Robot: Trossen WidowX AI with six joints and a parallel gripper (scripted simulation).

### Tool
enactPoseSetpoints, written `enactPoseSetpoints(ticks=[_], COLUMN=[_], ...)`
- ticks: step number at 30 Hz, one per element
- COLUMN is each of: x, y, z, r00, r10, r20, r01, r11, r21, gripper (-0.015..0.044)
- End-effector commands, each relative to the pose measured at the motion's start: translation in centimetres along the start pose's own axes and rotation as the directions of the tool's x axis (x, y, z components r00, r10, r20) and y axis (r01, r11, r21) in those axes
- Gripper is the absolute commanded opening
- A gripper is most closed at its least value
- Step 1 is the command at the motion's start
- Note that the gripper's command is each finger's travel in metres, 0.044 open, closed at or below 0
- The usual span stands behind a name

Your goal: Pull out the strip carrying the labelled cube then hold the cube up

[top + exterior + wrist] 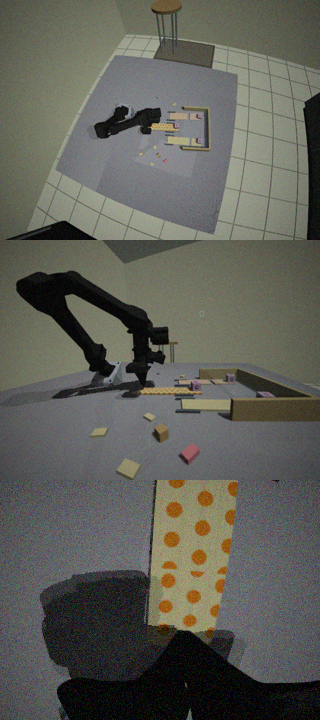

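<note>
The orange-dotted strip (162,127) (165,391) (192,535) shows no gap and sticks out past its dark guide rails. A pink cube (176,125) (195,386) marked C stands near its far end. My gripper (142,383) (182,636) is shut, its tips at the strip's near end, with the strip pinched between them. The peach strip (178,116) (193,382) and the plain yellow strip (178,140) (205,404) each have a gap before a separate rear piece. Pink cubes (199,115) (199,140) stand on those rear pieces.
A low wooden wall (209,129) (273,409) encloses the far ends on three sides. Dark rails (169,144) (187,411) flank the strips. An orange block (158,155) (161,432), a red block (165,160) (189,453) and several yellow tiles lie on the near side.
</note>
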State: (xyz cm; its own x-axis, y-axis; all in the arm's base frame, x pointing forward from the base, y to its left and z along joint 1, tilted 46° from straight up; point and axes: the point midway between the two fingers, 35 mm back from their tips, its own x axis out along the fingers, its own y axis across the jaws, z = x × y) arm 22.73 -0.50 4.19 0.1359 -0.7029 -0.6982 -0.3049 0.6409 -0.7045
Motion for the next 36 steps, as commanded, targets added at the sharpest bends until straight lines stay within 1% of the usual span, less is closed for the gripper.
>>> enactPoseSetpoints(ticks=[1,3,8,20,36], x=[-1.9,-1.9,-1.9,-2.4,-3.2], y=[0.0,0.0,-0.2,-0.2,-0.1], z=[0.3,0.3,2.8,7.1,13.1], r00=[1.000,1.000,1.000,1.000,1.000], r10=[0.004,0.004,0.004,0.004,0.004], r20=[0.004,0.004,0.005,0.007,0.009], r01=[-0.004,-0.004,-0.004,-0.004,-0.004], r11=[1.000,1.000,0.999,0.999,0.999], r21=[0.009,0.009,-0.050,-0.050,-0.047], gripper=[0.0000,0.0000,0.0131,0.0440,0.0440])
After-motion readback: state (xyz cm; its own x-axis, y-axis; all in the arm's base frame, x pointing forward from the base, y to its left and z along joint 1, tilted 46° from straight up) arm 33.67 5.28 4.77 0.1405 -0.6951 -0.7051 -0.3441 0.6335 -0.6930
